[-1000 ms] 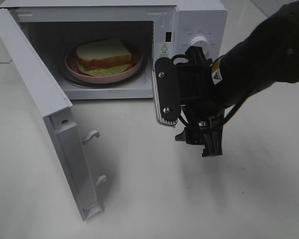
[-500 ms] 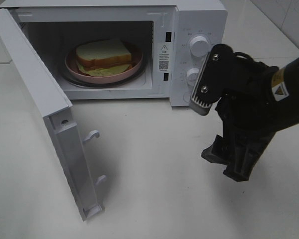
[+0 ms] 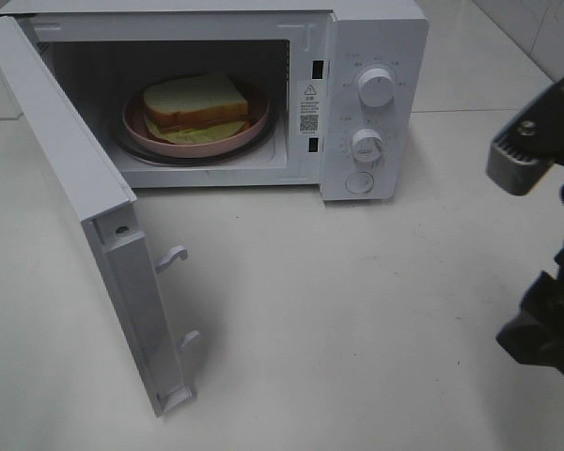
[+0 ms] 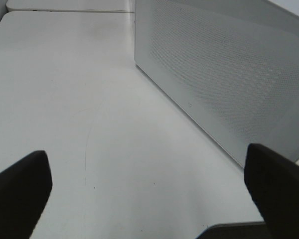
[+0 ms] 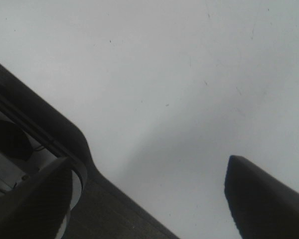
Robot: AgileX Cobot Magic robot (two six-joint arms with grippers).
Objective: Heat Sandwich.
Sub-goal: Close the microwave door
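Observation:
The sandwich (image 3: pixel 195 103), white bread with a brown crust and a pale green layer, lies on a pink plate (image 3: pixel 134 126) inside the white microwave (image 3: pixel 376 38). The microwave's door (image 3: pixel 66 160) is swung wide open towards the front left. My right gripper (image 3: pixel 545 244) hangs at the far right edge, well away from the microwave, open and empty. In the right wrist view the right gripper (image 5: pixel 149 199) has only bare table between its fingers. The left gripper (image 4: pixel 149 199) is open over the table beside a dotted white microwave panel (image 4: pixel 229 84); the exterior high view does not show it.
Two knobs (image 3: pixel 375 86) (image 3: pixel 367 144) and a round button (image 3: pixel 359 182) sit on the microwave's right panel. The open door juts out over the table's left front, with two latch hooks (image 3: pixel 172 254) on its edge. White table (image 3: pixel 338 319) lies in front.
The right gripper has drawn back from in front of the microwave's right panel to the far right edge of the view. Sandwich, plate and door have not moved.

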